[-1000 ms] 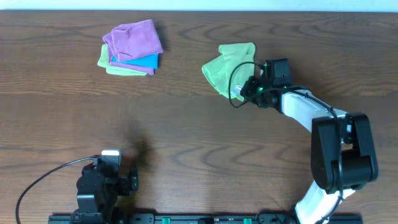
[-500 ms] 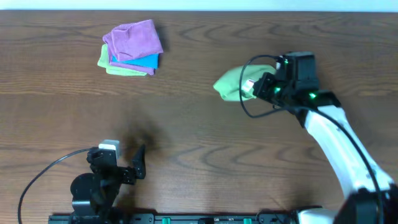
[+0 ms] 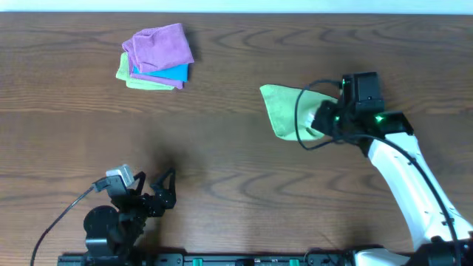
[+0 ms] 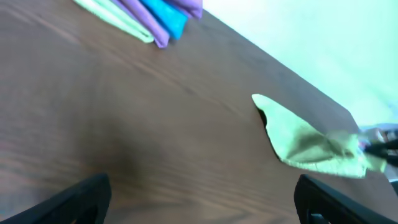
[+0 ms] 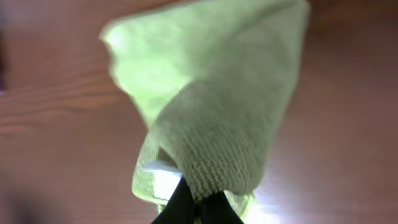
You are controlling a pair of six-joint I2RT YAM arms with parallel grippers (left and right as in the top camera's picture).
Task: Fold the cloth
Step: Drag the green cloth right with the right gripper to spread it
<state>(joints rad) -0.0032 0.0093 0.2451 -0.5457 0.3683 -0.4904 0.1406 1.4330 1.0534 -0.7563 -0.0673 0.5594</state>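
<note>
A light green cloth (image 3: 284, 109) lies bunched on the brown table right of centre. My right gripper (image 3: 323, 118) is shut on the cloth's right edge and holds that part up. In the right wrist view the cloth (image 5: 217, 106) hangs from the closed fingertips (image 5: 198, 202). The cloth also shows in the left wrist view (image 4: 305, 140). My left gripper (image 3: 157, 193) is open and empty, raised at the front left, far from the cloth; its two fingers (image 4: 199, 199) stand wide apart over bare table.
A stack of folded cloths, purple on top with blue and green below (image 3: 157, 58), lies at the back left; it also shows in the left wrist view (image 4: 149, 15). A black cable (image 3: 303, 118) loops beside the right gripper.
My right gripper has pulled the green cloth to the right and a little toward the front, and the cloth hangs from it. My left arm has turned and its gripper has stayed open.
</note>
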